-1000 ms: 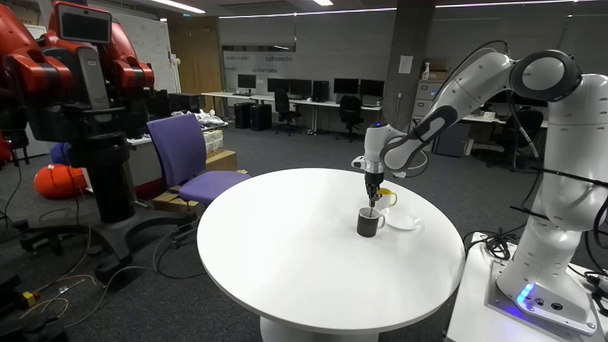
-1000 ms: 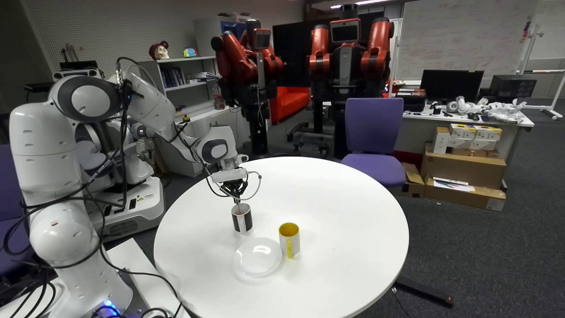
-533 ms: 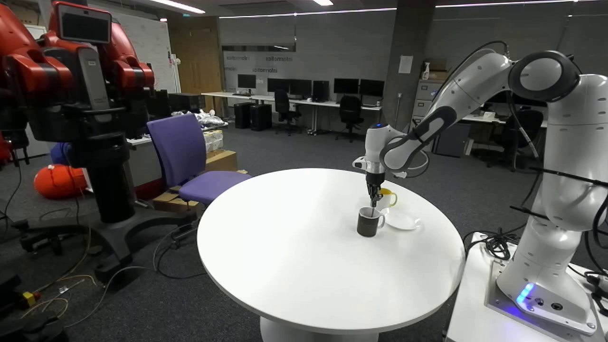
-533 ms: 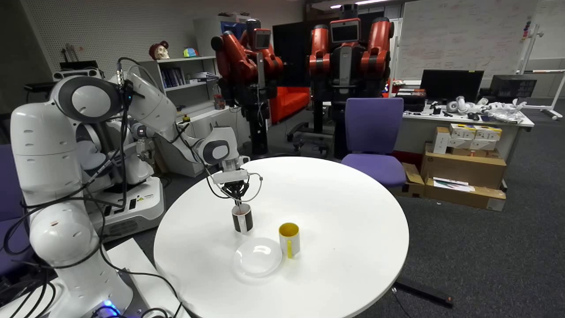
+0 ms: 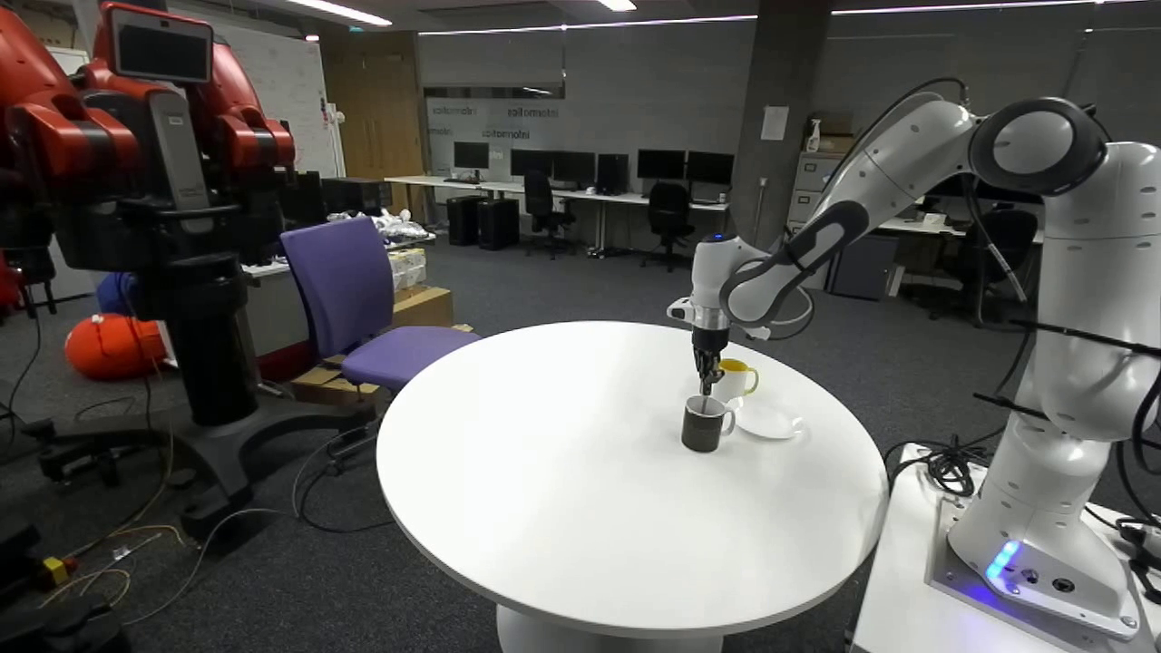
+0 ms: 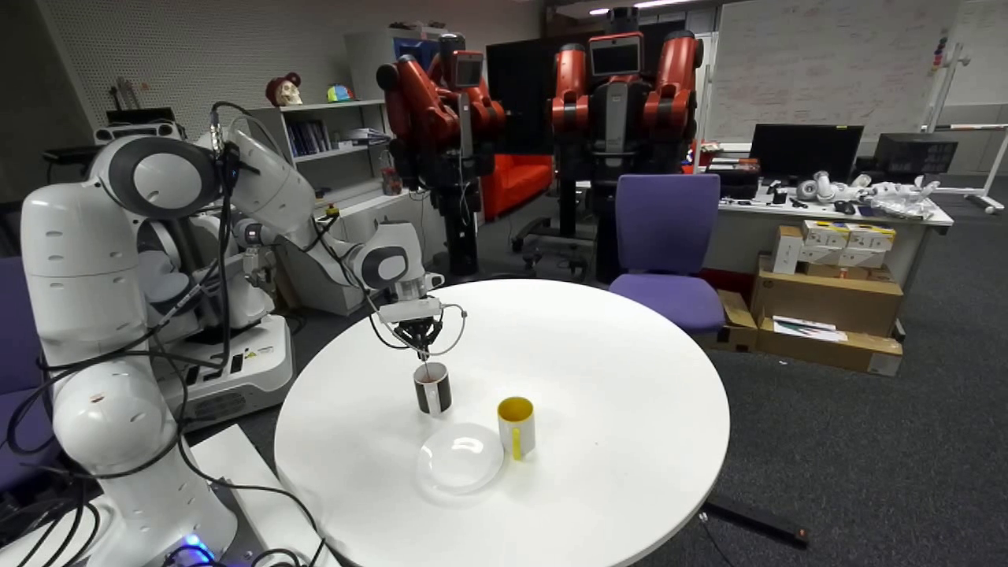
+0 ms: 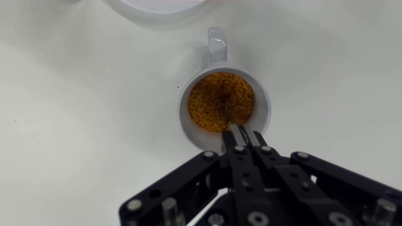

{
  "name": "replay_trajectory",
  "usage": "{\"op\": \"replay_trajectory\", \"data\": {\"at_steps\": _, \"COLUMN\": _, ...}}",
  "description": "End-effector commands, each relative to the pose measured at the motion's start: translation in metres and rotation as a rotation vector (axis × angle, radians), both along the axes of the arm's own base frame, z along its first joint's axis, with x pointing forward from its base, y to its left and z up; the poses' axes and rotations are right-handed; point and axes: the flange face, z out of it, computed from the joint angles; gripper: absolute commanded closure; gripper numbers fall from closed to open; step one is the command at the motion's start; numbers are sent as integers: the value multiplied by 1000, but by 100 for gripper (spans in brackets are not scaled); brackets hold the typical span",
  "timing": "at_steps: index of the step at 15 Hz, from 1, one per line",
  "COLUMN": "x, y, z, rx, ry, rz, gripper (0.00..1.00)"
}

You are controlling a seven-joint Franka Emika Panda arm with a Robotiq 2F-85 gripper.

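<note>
White and round, the table (image 5: pixel 544 517) carries a dark mug (image 5: pixel 701 433) between its middle and the edge nearest the arm's base (image 5: pixel 1048 553). Pinched together, the fingers of the gripper (image 7: pixel 241 127) hold a thin utensil (image 6: pixel 428 371) nearly upright, presumably so it reaches the orange grains (image 7: pixel 204 108) inside without fouling the rim. A pale plate (image 6: pixel 461 461) and yellow-handled mug (image 6: pixel 506 441) limit room on the handle side.

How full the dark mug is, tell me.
Partly full: the wrist view shows orange grains in the dark mug, its inner wall visible above; depth unclear.
</note>
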Motion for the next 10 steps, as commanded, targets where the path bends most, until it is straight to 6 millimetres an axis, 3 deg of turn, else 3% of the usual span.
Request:
{"op": "replay_trajectory", "data": {"at_steps": 1, "x": 13, "y": -9, "z": 5, "rx": -9, "ry": 6, "rz": -8, "gripper": 99}}
{"op": "replay_trajectory", "data": {"at_steps": 7, "x": 5, "y": -28, "z": -1, "rx": -32, "ry": 21, "rz": -22, "gripper": 99}}
{"op": "replay_trajectory", "data": {"at_steps": 10, "x": -2, "y": -23, "z": -1, "rx": -14, "ry": 33, "rz": -16, "gripper": 99}}
